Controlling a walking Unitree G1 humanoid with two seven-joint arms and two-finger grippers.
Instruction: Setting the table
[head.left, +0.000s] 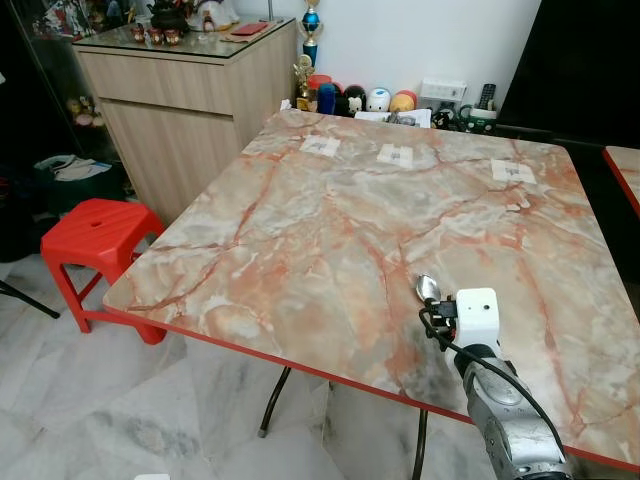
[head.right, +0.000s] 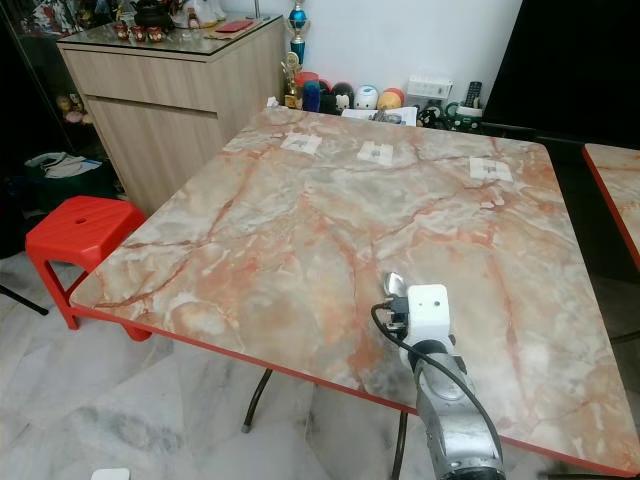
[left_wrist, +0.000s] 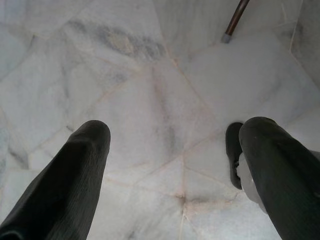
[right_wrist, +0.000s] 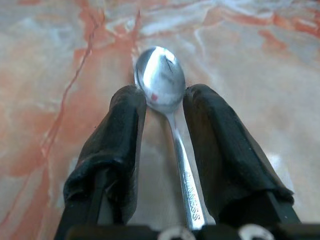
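R claw (right_wrist: 165, 102) open around a steel spoon (right_wrist: 161, 80), bowl poking out past the fingertips, just above the marble surface (head.left: 330, 220) nr its front edge. L claw (left_wrist: 175, 145) hangs released over the floor (left_wrist: 150, 75) below that surface. Red stool (head.left: 98, 232) sits beside the surface's left edge; wooden cabinet (head.left: 190, 100) stands beyond it.

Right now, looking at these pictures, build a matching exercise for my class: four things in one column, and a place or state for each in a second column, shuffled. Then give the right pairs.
Things:
1. shiny metal spoon
2. red plastic stool
3. left gripper
4. light wooden cabinet

Places or states:
A. open, above the pale marble floor
B. beyond the far left corner of the marble-patterned table
C. between the right gripper fingers, over the table
D. on the floor beside the table's left edge

Pairs: 1-C, 2-D, 3-A, 4-B
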